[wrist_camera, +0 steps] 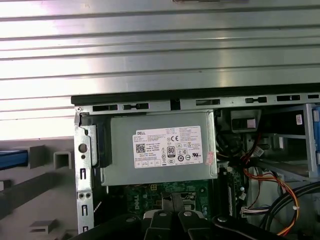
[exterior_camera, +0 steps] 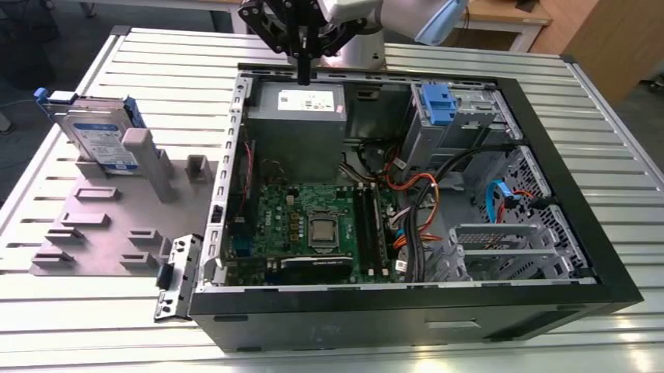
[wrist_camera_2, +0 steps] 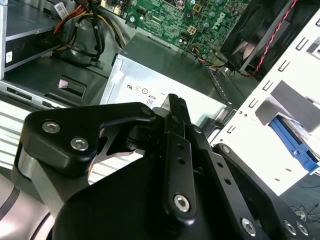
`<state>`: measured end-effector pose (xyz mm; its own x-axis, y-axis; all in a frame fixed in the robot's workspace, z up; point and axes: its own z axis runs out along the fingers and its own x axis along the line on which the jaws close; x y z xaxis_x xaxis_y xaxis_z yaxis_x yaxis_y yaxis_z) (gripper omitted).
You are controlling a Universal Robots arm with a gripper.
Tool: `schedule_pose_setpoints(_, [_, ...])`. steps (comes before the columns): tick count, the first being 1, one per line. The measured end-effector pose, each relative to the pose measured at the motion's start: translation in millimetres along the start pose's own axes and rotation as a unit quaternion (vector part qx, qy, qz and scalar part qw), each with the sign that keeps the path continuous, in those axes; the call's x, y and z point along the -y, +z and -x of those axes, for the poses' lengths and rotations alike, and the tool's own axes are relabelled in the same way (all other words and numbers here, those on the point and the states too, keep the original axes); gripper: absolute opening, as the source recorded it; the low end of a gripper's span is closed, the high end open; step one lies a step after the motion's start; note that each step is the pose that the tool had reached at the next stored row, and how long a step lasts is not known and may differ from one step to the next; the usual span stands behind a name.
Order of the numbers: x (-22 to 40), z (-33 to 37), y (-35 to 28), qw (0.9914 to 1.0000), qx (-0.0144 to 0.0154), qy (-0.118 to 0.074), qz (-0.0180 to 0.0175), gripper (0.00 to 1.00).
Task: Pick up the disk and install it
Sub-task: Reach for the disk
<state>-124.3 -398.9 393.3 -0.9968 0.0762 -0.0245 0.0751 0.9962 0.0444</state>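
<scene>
Fingers (exterior_camera: 303, 68) together, empty, above power supply (exterior_camera: 295, 116), disk (exterior_camera: 101, 138) upright in holder (exterior_camera: 104, 225) (lower edge hidden)

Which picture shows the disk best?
The exterior view. There the disk stands upright in a grey holder, at that view's left, its labelled face showing. In the first wrist view a blue strip may be its rail; in the second wrist view a blue piece may be too.
</scene>
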Motion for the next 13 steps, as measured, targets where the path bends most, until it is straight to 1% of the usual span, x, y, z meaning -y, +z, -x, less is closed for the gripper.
schedule_pose_setpoints(9, [0.6,-8.2,-0.2,1.0,0.0,0.0,0.0,0.11])
schedule_pose_setpoints(13, [0.7,-9.1,-0.3,1.0,0.0,0.0,0.0,0.11])
